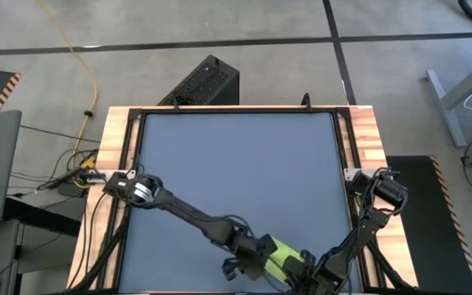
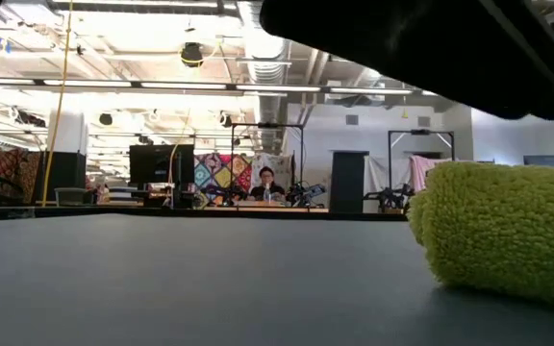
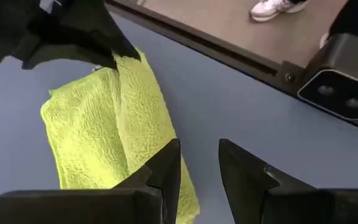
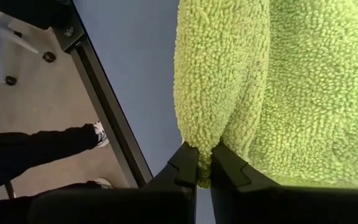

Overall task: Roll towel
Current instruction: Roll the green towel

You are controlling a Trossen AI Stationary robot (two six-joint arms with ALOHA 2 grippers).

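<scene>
Lying near the front edge of the dark blue-grey table mat [image 1: 236, 164], right of the middle, between the two grippers: the small lime yellow-green terry towel [image 1: 283, 252], folded into a narrow thick strip with one long side already curling over.

Reaching diagonally from the left side of the table toward the towel: the left dark two-finger gripper [image 3: 199, 163]. Hovering with its fingers [image 3: 166, 167] only narrowly apart, nothing held between them. Sitting just at the towel's [image 3: 114, 134] near edge, one fingertip overlapping the cloth border, the other over bare mat. Not possible to tell whether touching the cloth or only hanging above it.

Coming in from the right side: the right dark two-finger gripper [image 4: 204, 163], meeting the towel at its opposite end. Pinching a fold of the towel [image 4: 229, 81] between its fingers [image 4: 186, 163], the fingers nearly closed with a thin ridge of green pile squeezed in the gap. Spreading beyond the fingertips: the rest of the cloth, one rounded rolled lobe and a flatter part beside it.

Showing in the low view: the towel [image 2: 508, 231] as a thick rounded bundle resting on the mat at the right, with a dark arm part overhead.

Standing on the floor beyond the table's near rail, close to the frame: a person's white shoe [image 3: 272, 7] and dark trouser legs [image 4: 30, 149].
</scene>
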